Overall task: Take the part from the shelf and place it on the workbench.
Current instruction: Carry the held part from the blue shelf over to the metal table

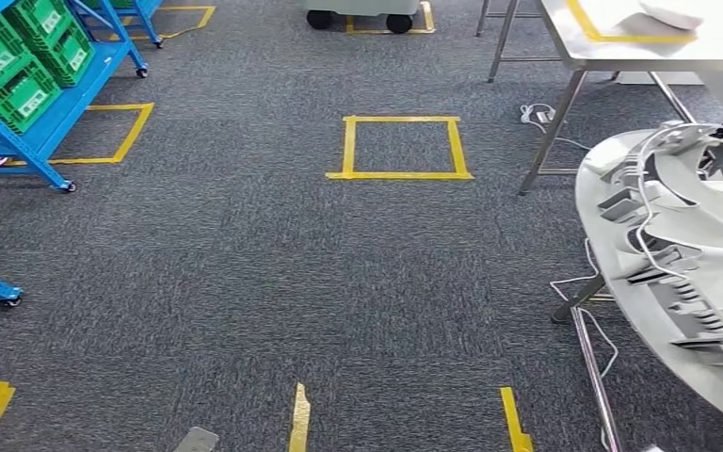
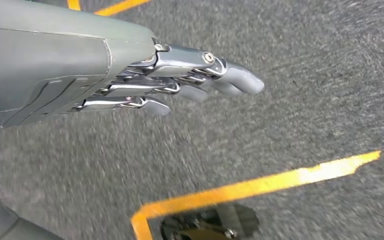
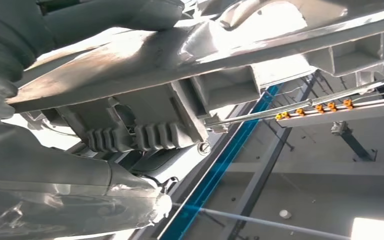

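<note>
The part [image 1: 687,273] is a large silver-white curved panel with ribs, brackets and a thin wire on its inner face. It hangs at the right of the head view, above the carpet and in front of the workbench's legs. Up close, the part [image 3: 220,55] lies between the thick grey thumb and the rest of my right hand [image 3: 55,185], which grips it. My left hand [image 2: 145,85] hangs over the carpet with its fingers stretched out and holds nothing. The steel workbench [image 1: 640,52] stands at the far right. The blue shelf [image 1: 47,113] is at the far left.
Green crates [image 1: 28,56] sit on the blue wheeled shelf. A yellow tape square [image 1: 400,146] marks the carpet ahead. White cables [image 1: 537,115] lie by the workbench legs, and a white object [image 1: 673,11] lies on the bench. A wheeled cart [image 1: 358,14] stands at the back.
</note>
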Motion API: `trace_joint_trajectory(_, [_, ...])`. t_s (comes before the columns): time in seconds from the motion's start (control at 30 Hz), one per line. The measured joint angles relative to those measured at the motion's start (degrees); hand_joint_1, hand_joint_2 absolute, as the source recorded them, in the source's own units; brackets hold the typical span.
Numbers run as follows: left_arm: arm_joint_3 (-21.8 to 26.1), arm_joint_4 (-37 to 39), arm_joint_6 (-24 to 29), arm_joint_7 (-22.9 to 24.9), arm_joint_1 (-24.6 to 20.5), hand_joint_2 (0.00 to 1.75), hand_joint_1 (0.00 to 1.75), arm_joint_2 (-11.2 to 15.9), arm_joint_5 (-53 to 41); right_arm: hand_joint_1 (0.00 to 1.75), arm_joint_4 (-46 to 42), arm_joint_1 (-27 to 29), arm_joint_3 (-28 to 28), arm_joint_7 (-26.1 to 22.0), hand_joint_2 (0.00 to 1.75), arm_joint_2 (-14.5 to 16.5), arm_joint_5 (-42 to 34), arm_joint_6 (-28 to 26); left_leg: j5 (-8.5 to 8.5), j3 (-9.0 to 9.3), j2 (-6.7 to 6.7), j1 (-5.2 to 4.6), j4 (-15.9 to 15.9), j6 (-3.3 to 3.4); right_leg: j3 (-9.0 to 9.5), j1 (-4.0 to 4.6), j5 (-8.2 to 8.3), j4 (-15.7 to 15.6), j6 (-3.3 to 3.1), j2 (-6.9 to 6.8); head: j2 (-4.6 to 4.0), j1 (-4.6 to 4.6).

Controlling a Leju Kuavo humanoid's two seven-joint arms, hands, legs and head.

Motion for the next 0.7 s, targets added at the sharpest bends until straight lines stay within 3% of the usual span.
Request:
trace_joint_trajectory(0.07, [0.0,0.0,0.0,0.0,0.0,1.75,0.00,-0.1,0.0,1.75,-0.3,0.4,-0.3,0.1,1.75,0.0,0.1,0.0,0.55,0.52,1.40,0.39,-1.2,-0.46,-1.30,0.12,-1.34,2.0,0.57,-2.92,0.00,0.28])
trace_joint_trajectory(0.13, [0.1,0.0,0.0,0.0,0.2,1.75,0.00,-0.2,0.0,1.75,-0.4,0.3,-0.5,0.2,1.75,0.0,0.1,0.0,0.63,0.78,2.97,0.52,-1.6,-0.63,-4.34,-0.16,-4.73,8.1,1.31,-6.46,0.00,0.53])
trace_joint_trajectory(0.2, [0.2,0.0,0.0,0.0,0.4,1.75,0.00,-0.2,-0.1,1.75,-0.4,0.3,-0.6,0.2,1.75,0.0,0.2,0.0,0.45,0.82,4.78,0.59,-1.6,-0.83,-7.28,-0.77,-6.99,14.2,2.19,-7.40,0.00,0.57])
trace_joint_trajectory(0.23, [0.3,0.0,0.0,0.0,0.5,1.75,0.00,-0.2,-0.1,1.75,-0.4,0.4,-0.7,0.2,1.75,0.0,0.3,0.0,0.32,0.89,5.62,0.66,-1.6,-1.01,-7.49,-1.07,-6.70,14.8,2.57,-7.62,0.00,0.58])
trace_joint_trajectory(0.27, [0.4,0.0,0.0,0.0,0.4,1.75,0.00,-0.2,-0.1,1.75,-0.4,0.5,-0.8,0.3,1.75,0.0,0.3,0.0,0.16,1.02,6.40,0.78,-1.5,-1.26,-6.44,-1.35,-5.38,13.1,2.92,-7.96,0.00,0.60])
trace_joint_trajectory(0.33, [0.5,0.0,0.0,0.0,0.4,1.75,0.00,-0.2,-0.1,1.75,-0.4,0.6,-0.9,0.4,1.75,0.0,0.3,0.0,-0.34,1.45,7.74,0.88,-1.3,-2.03,-2.12,-1.62,-2.27,5.6,3.47,-9.93,0.00,0.61])
trace_joint_trajectory(0.4, [0.5,0.0,0.0,0.0,0.3,1.75,0.00,-0.1,-0.1,1.75,-0.4,0.6,-1.0,0.4,1.75,0.0,0.3,0.0,-0.94,1.74,8.69,0.66,-0.8,-2.91,0.86,-1.61,-1.17,0.7,2.95,-11.54,0.00,0.51])
trace_joint_trajectory(0.43, [0.5,0.0,0.0,0.0,0.2,1.75,0.00,0.0,-0.1,1.75,-0.5,0.6,-1.1,0.4,1.75,0.0,0.3,0.0,-1.07,1.87,9.08,0.52,-0.8,-3.29,1.08,-1.45,-1.45,0.4,2.36,-11.59,0.00,0.38])
trace_joint_trajectory(0.5, [0.6,0.0,0.0,0.0,0.1,1.75,0.00,-0.1,-0.2,1.75,-0.5,0.8,-1.2,0.4,1.75,0.1,0.3,0.0,-1.25,2.10,9.68,0.66,-0.8,-3.93,0.94,-1.45,-1.26,0.4,1.16,-10.31,0.00,0.11])
trace_joint_trajectory(0.53, [0.6,0.0,0.0,0.0,0.0,1.75,0.00,-0.2,-0.2,1.75,-0.6,0.9,-1.3,0.4,1.75,0.1,0.3,0.0,-1.78,2.07,9.05,0.84,-0.4,-4.23,0.83,-1.46,-1.15,0.4,0.73,-9.74,0.00,0.04])
trace_joint_trajectory(0.6, [0.6,0.0,0.0,0.0,-0.1,1.75,0.00,-0.2,-0.2,1.75,-0.8,1.0,-1.4,0.6,1.75,0.1,0.3,0.0,-4.62,0.56,6.38,1.10,3.4,-4.58,0.73,-1.54,-0.93,0.2,0.00,-8.58,0.00,-0.09])
trace_joint_trajectory(0.63, [0.6,0.0,0.0,0.0,0.0,1.75,0.00,-0.2,-0.2,1.75,-0.8,1.0,-1.4,0.6,1.75,0.1,0.4,0.0,-6.66,-1.06,4.99,1.13,7.0,-4.58,0.67,-1.45,-0.90,0.2,-0.24,-7.97,0.00,-0.13])
trace_joint_trajectory(0.7, [0.6,0.0,0.0,0.0,0.3,1.75,0.00,-0.2,-0.2,1.75,-0.8,1.0,-1.4,0.7,1.75,0.1,0.4,0.0,-9.55,-4.66,3.91,1.10,14.5,-4.39,0.58,-1.15,-0.83,0.2,-0.56,-6.46,0.00,-0.14])
